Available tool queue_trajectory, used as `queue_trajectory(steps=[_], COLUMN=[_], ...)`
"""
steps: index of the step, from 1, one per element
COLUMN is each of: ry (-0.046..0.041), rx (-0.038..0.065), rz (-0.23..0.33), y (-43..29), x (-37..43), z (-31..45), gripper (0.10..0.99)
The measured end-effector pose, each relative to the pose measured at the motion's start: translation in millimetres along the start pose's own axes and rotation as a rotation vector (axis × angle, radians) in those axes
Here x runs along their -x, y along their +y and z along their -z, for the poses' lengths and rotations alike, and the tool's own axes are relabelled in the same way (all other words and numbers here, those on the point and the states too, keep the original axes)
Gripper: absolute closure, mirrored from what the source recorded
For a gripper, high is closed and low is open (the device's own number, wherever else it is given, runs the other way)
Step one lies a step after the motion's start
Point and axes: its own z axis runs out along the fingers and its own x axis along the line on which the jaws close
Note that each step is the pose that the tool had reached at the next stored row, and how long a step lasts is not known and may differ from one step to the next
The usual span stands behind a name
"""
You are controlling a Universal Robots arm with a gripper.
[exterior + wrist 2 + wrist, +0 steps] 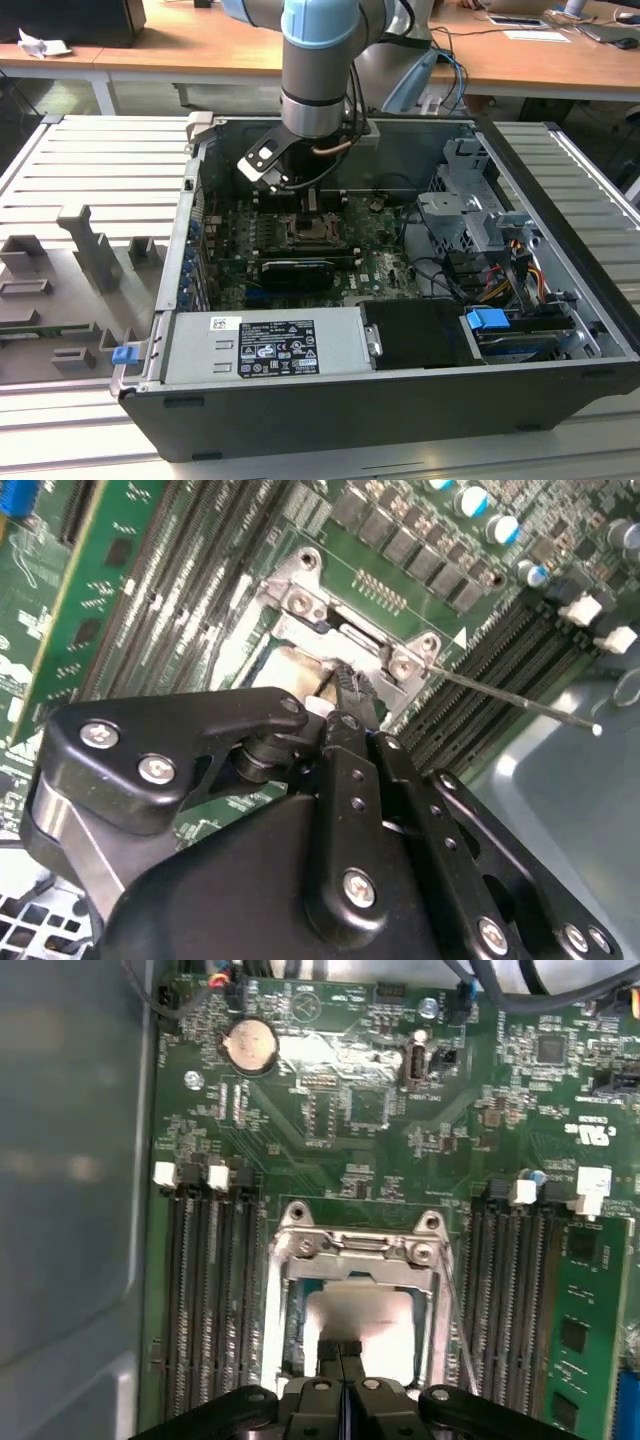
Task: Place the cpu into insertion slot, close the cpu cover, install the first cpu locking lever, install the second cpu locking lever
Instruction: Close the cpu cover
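Note:
In the exterior view my gripper (pixel 310 203) reaches down into the open computer case over the insertion slot (pixel 308 232). In the first wrist view the cpu (pixel 362 1312) lies in the socket with its pale metal top showing. The silvery cpu cover (pixel 352 1249) lies flat around it, and the slot's pin field is hidden beneath. My gripper (pixel 340 1355) is shut with its fingertips together, low over the cover's edge nearest the wrist. In the second wrist view the gripper (pixel 347 687) tip sits at the cover (pixel 300 605). A thin locking lever (pixel 520 702) sticks out sideways, raised off the board.
Long black memory slots (pixel 205 1290) flank the socket on both sides (pixel 510 1290). A memory module stands just in front of it. The grey power supply (pixel 270 345), the drive cage (pixel 480 220), cables (pixel 520 275) and the case walls close in the space.

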Motion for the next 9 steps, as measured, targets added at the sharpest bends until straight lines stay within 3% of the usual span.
queue_trajectory(steps=[4,9], ry=[0.0004,0.0001], rx=[0.001,0.005], rz=[0.0,0.004], y=[-0.6,-6.3], x=[-0.6,0.8], z=[10.1,8.1], gripper=[0.98,0.98])
